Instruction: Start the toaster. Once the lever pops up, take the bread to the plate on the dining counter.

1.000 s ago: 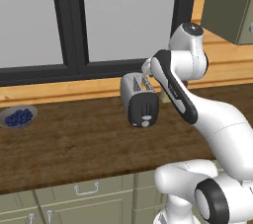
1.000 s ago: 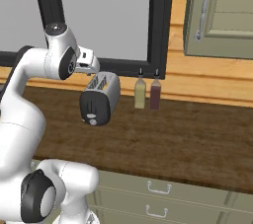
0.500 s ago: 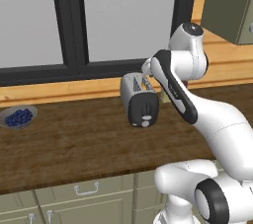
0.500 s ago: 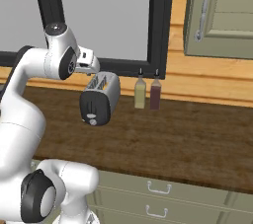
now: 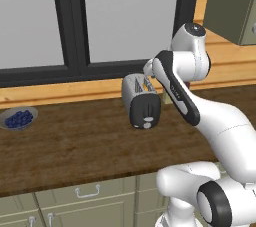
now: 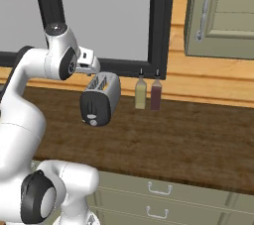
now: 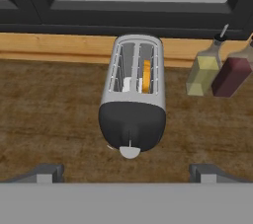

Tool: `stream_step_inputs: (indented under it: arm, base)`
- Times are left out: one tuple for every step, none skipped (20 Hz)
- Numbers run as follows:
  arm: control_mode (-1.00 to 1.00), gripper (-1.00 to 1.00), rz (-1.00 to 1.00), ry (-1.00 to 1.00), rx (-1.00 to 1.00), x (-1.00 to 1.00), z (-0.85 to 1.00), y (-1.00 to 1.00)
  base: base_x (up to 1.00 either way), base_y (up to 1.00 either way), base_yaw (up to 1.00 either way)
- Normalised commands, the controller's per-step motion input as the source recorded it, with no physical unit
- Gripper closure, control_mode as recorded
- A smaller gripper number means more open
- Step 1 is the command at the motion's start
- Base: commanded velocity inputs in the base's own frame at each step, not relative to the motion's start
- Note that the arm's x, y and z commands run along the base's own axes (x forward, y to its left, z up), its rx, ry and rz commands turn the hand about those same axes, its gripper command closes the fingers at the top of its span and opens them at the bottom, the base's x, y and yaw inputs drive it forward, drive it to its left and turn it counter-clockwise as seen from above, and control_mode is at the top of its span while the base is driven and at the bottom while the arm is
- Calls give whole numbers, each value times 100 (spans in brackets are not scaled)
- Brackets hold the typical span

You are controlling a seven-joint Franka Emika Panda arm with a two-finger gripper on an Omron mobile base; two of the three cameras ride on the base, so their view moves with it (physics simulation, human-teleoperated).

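Note:
The silver-grey toaster [image 7: 132, 104] stands on the dark wood worktop [image 7: 54, 114] below the window, also seen as the toaster [image 5: 142, 102] and the toaster [image 6: 100, 99]. The bread [image 7: 146, 75] sits down in its right slot, only a golden crust edge showing. A pale lever [image 7: 130, 152] juts from the foot of the black end face. My gripper [image 7: 126, 174] hovers open above and just in front of that end, holding nothing, one fingertip low at each side of the hand view. The plate and the dining counter are out of view.
Two bottles, yellow-green [image 7: 202, 74] and dark red [image 7: 230, 76], stand right of the toaster by the wooden sill. A grey bowl of blueberries [image 5: 18, 119] sits far left on the worktop. A wall cabinet [image 6: 223, 13] hangs at upper right. Sage-green drawers [image 6: 158, 189] lie below.

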Motion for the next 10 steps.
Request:
stream_step_inputs:
  arm:
    - [-100,-100,0,0,0,0,0,0]
    - [-100,-100,0,0,0,0,0,0]
    - [-100,-100,0,0,0,0,0,0]
    - [-100,-100,0,0,0,0,0,0]
    - [-100,-100,0,0,0,0,0,0]
    - [-100,-100,0,0,0,0,0,0]
    - [-100,-100,0,0,0,0,0,0]
    - [-100,-100,0,0,0,0,0,0]
    - [-100,-100,0,0,0,0,0,0]
    - [-100,-100,0,0,0,0,0,0]
  base:
    - [0,0,0]
    - [0,0,0]
    - [0,0,0]
    - [0,0,0]
    - [0,0,0]
    - [0,0,0]
    - [0,0,0]
    - [0,0,0]
    - [0,0,0]
    - [0,0,0]
